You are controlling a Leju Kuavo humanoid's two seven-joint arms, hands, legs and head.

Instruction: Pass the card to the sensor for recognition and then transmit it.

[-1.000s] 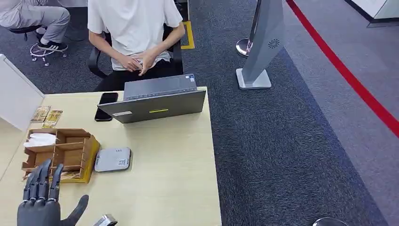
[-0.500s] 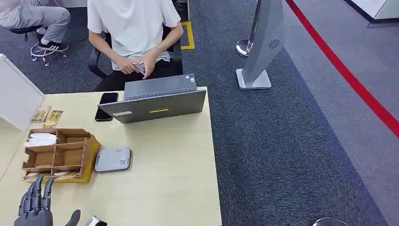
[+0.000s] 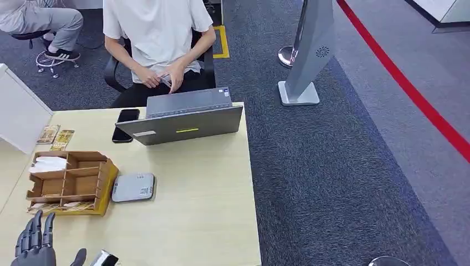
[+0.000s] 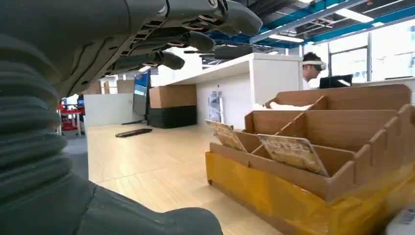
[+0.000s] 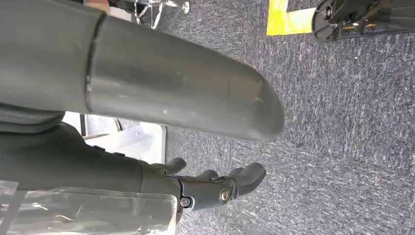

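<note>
Cards lean in wooden organizer compartments beside sensor.

Open grey laptop at the far edge of the pale wooden table. Black smartphone just left of the laptop. Person in white T-shirt seated behind the laptop. Grey slanted kiosk stand right of the laptop, on dark carpet.

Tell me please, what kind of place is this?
Probably an office or reception area: a wooden desk with a laptop, a person seated behind it on an office chair, grey carpet, and a white counter under an open ceiling.
</note>
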